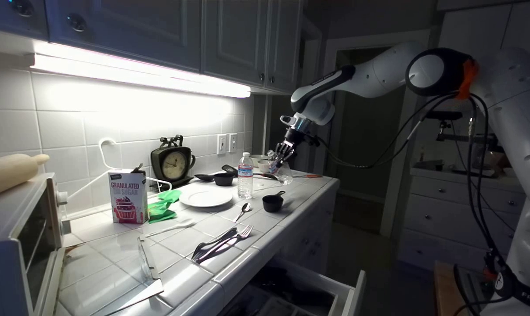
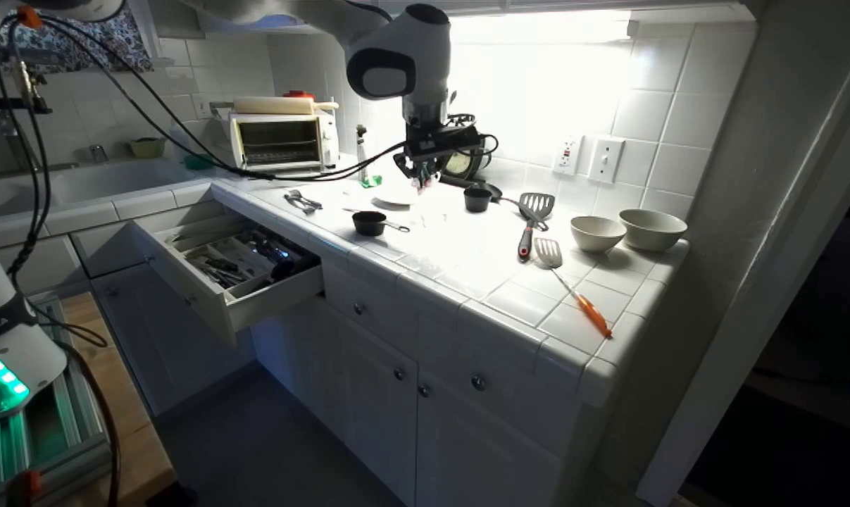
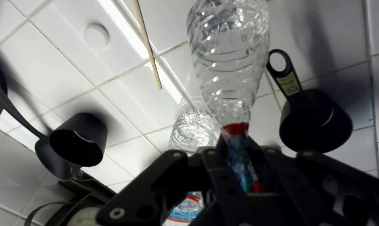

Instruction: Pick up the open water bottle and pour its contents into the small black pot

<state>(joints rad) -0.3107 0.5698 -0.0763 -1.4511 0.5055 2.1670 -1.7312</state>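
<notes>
- Claw [image 3: 242, 153]: closed around the clear plastic water bottle [image 3: 230, 62], ribbed and crinkled, squeezed at its label and tilted in an exterior view.
- Small black pot [image 3: 315, 128]: round, smooth, loop-handled, standing on the glossy white-tiled table [image 2: 523, 303].
- Second bottle [image 1: 245, 180]: clear, white-capped, upright.
- Plate [image 1: 205, 196]: white, round, smooth.

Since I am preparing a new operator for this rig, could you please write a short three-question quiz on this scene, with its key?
1. True or false: the pincer holds nothing.
2. Multiple choice: in an exterior view, the handle of the turner nearest the front corner of the counter is (a) white, (b) orange, (c) green.
3. Fill the gap: the drawer below the counter stands ____.

Key:
1. False; it is shut on the tilted bottle.
2. b, orange.
3. open.
</notes>
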